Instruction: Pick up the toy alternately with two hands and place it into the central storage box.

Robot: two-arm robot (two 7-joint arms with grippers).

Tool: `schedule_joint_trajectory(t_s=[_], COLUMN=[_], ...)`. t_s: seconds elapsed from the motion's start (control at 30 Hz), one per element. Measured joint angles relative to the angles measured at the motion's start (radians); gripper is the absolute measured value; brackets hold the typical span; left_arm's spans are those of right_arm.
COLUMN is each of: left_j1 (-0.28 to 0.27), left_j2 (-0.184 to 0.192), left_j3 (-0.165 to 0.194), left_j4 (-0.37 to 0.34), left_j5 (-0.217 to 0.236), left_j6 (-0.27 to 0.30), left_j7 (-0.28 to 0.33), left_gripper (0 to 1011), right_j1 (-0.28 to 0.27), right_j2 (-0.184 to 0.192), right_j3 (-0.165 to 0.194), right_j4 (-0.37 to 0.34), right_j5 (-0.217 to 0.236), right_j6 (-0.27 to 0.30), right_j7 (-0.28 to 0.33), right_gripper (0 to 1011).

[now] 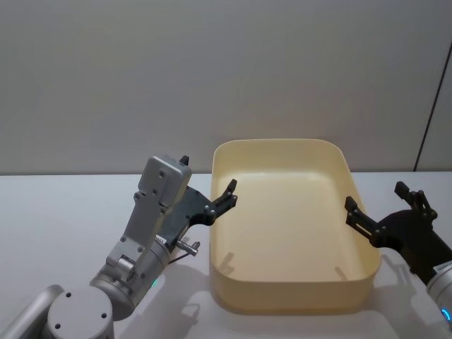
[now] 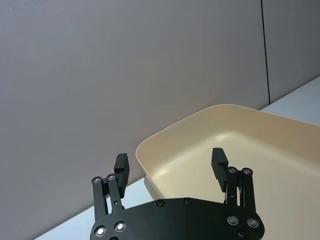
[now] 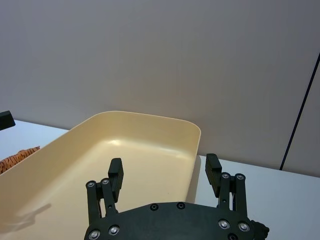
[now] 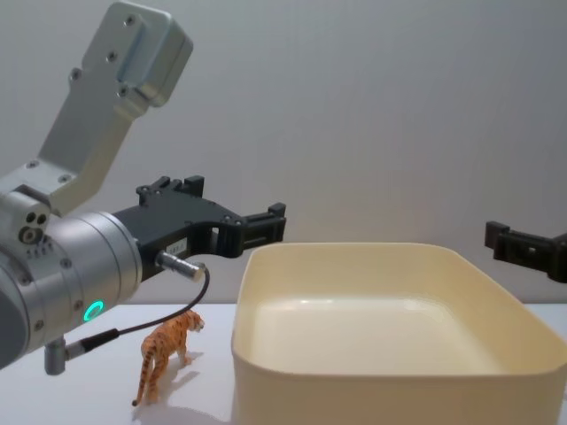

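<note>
Two grippers flank the box [image 1: 289, 300], and neither has anything in it; the left gripper [image 1: 222, 201] hangs at the box's left wall in the middle of the head frame, jaws spread wide and bare; the right gripper [image 1: 381, 203] sits off the right wall near the frame's right edge, jaws just as wide, also bare. Now the toy tiger [image 4: 166, 350]: it stands upright on the table [image 4: 80, 403] in the lower left of the chest frame, just left of the box's near corner and apart from the wall; its long axis slants from tail at lower left to head at upper right, head toward the box. That puts it below the left gripper and back of its fingertips, under the wrist; so the left arm [image 4: 71, 257] looks much the nearer, and I judge it must draw back and tip down before closing across the narrow body. Trouble spots: a cable [image 4: 155, 326] loops right over the tiger's back, touching or not I cannot tell; in the head frame the left arm's bulk covers that patch of table; the right wrist frame cuts the tiger off at its left edge, stripes alone; the right gripper is clipped at the chest frame's right edge.
</note>
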Motion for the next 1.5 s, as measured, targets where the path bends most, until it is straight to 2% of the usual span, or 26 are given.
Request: schedule_joint_trajectory(t_s=[0.43,0.6,0.87,1.2,1.37,1.5], left_j1=[0.000,0.000,0.000,0.000,0.000,0.000], left_j2=[0.000,0.000,0.000,0.000,0.000,0.000], left_j3=[0.000,0.000,0.000,0.000,0.000,0.000], left_j4=[0.000,0.000,0.000,0.000,0.000,0.000], left_j5=[0.000,0.000,0.000,0.000,0.000,0.000], left_j6=[0.000,0.000,0.000,0.000,0.000,0.000], left_j7=[0.000,0.000,0.000,0.000,0.000,0.000], left_gripper=[1001,1001,1001,1001,1001,1001], right_j1=[-0.002,-0.020,-0.074,-0.134,-0.131,-0.109], right_j2=[0.009,0.029,0.069,0.104,0.106,0.101], right_j3=[0.009,0.024,0.054,0.093,0.101,0.104], right_j4=[0.002,-0.011,-0.058,-0.096,-0.088,-0.063], right_j5=[0.011,0.032,0.077,0.134,0.148,0.150], right_j6=[-0.001,-0.001,0.012,0.063,0.099,0.133], right_j7=[0.010,0.007,-0.030,-0.107,-0.129,-0.136], right_gripper=[1001,1001,1001,1001,1001,1001])
